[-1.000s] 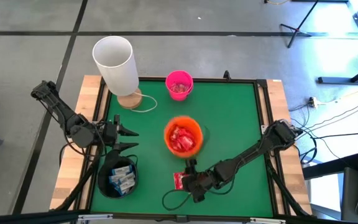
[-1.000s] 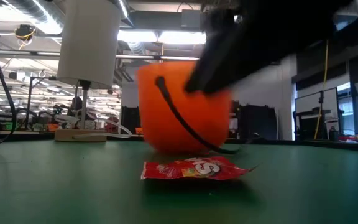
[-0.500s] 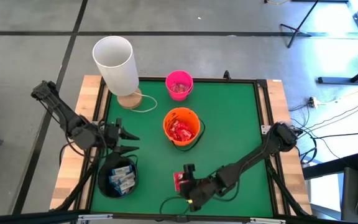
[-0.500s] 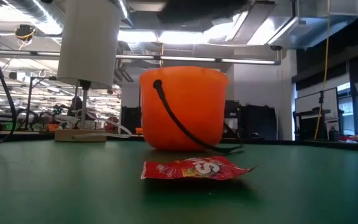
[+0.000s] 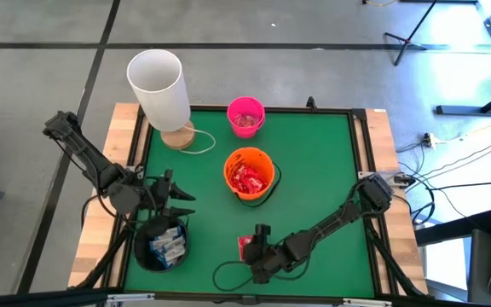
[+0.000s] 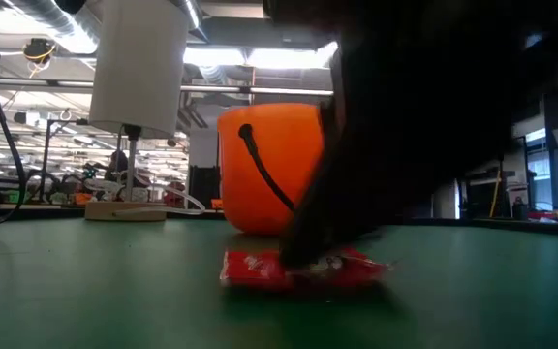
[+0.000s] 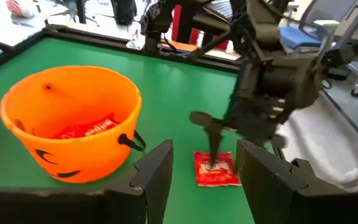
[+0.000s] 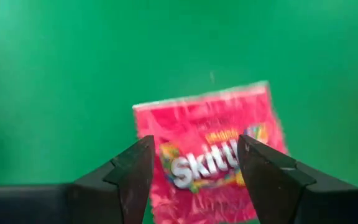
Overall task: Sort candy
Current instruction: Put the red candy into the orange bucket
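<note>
**Right arm drops onto the loose red packet**

Green felt covers the surface (image 5: 314,170), framed in black with pale wood at its sides. Half a second earlier the low view showed the red packet (image 6: 303,269) lying alone before the orange bucket (image 5: 249,175); now the right gripper (image 5: 257,247) has come down over it, low and centre in the high view, and its dark bulk fills the right of the low view. The left gripper (image 5: 177,200) has shifted slightly toward the black bucket (image 5: 162,242) at lower left.

White lettering on the packet reads "Skitt", the rest hidden behind a finger.

Right jaws stand wide, straddling the packet, not closed on it. Left jaws are also apart and hold nothing. More red packets lie in the orange bucket, white-and-blue bars (image 5: 167,244) in the black one.
</note>
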`<state>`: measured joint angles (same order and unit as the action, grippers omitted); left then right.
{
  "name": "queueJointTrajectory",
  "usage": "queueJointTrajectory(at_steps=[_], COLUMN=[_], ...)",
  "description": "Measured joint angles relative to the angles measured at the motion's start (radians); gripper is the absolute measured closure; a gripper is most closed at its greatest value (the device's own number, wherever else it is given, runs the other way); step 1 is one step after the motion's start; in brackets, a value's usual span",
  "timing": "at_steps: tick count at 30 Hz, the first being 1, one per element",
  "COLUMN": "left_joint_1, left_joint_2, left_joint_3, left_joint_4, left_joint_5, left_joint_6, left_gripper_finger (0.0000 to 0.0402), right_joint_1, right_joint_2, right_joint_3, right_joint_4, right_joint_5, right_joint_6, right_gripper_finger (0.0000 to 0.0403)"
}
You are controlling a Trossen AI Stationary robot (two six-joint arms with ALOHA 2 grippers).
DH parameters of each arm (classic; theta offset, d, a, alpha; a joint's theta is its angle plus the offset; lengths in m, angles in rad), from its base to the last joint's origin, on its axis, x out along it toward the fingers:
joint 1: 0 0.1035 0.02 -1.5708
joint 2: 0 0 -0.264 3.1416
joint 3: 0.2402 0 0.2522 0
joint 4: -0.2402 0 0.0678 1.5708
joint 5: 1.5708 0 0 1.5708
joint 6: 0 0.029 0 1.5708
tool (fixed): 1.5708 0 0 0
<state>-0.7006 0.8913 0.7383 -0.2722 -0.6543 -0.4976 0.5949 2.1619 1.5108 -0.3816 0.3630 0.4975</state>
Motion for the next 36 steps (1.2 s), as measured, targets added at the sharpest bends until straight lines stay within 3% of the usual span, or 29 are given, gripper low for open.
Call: queueJointTrajectory(at_steps=[4, 7, 15, 17, 22, 27, 36], left_joint_1=[0.0, 0.0, 0.0, 0.0, -0.002, -0.014, -0.023], left_joint_2=[0.0, 0.0, 0.0, 0.0, 0.0, 0.0, 0.0], left_joint_3=[0.0, 0.0, 0.0, 0.0, 0.0, 0.0, 0.0], left_joint_4=[0.001, 0.003, 0.005, 0.005, 0.005, 0.007, 0.031], left_joint_5=[0.024, 0.025, 0.025, 0.025, 0.027, 0.03, 0.032], left_joint_6=[-0.02, -0.021, -0.02, -0.022, -0.024, -0.024, -0.013], left_gripper_finger=[0.0234, 0.0234, 0.0234, 0.0234, 0.0234, 0.0234, 0.0234], right_joint_1=[0.0, 0.0, 0.0, 0.0, 0.007, 0.041, 0.059], right_joint_2=[0.016, 0.018, 0.017, 0.018, 0.016, -0.009, -0.077], right_joint_3=[0.0, 0.001, 0.017, 0.041, 0.179, 0.296, 0.196], right_joint_4=[-0.044, -0.049, -0.063, -0.072, -0.157, -0.118, -0.026], right_joint_5=[-0.008, -0.006, -0.019, -0.032, -0.024, 0.137, 0.285], right_joint_6=[0.051, 0.056, 0.079, 0.079, 0.036, -0.076, -0.079], right_gripper_finger=[0.0181, 0.0209, 0.0371, 0.0389, 0.037, 0.039, 0.0373])
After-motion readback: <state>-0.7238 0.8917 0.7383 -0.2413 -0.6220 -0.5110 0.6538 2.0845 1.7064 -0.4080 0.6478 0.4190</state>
